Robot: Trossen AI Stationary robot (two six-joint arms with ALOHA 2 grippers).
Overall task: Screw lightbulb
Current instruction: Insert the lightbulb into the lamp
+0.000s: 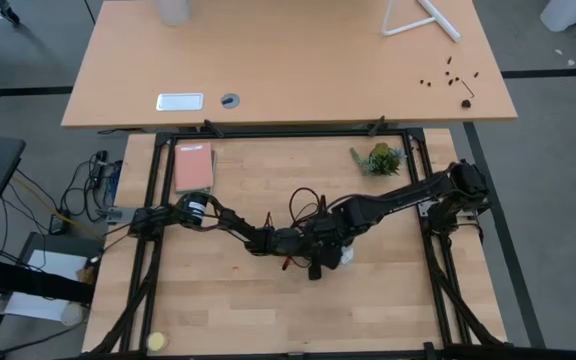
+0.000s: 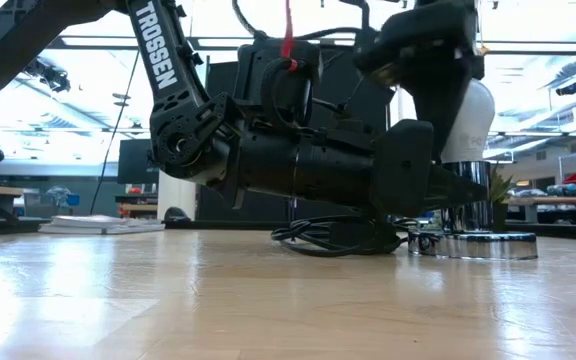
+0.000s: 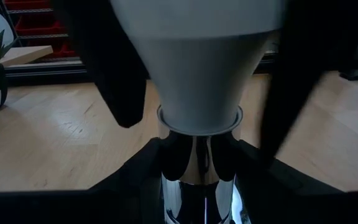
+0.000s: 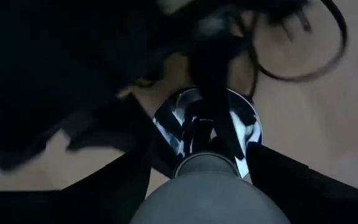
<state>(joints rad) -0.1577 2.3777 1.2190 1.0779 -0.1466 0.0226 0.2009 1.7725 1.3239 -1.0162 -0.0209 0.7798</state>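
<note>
A pale wooden worktop [image 1: 268, 310] fills the lower half of the high view, with a second, lighter desk [image 1: 298, 60] across the top of the frame. Both dark arms reach to the centre of the frame and meet there.

The left claw [image 3: 197, 186] lies low and level on the worktop, its fingers [image 3: 135, 168] closed around the shiny chrome socket [image 3: 197, 168] from both sides. In the low view the socket's round base [image 2: 478, 245] rests flat on the wood at centre right, a black cord [image 2: 318, 240] looped beside it.

The right claw [image 4: 197, 186] comes down from above over the lightbulb [image 2: 468, 120], its fingers [image 4: 104, 180] flanking the white globe; they appear to hold it, though contact is hard to judge. The lightbulb stands upright, its narrow end seated in the socket's mouth.

A small green plant [image 1: 378, 158] sits at the upper right of the worktop, a pink book [image 1: 194, 166] at the upper left.
</note>
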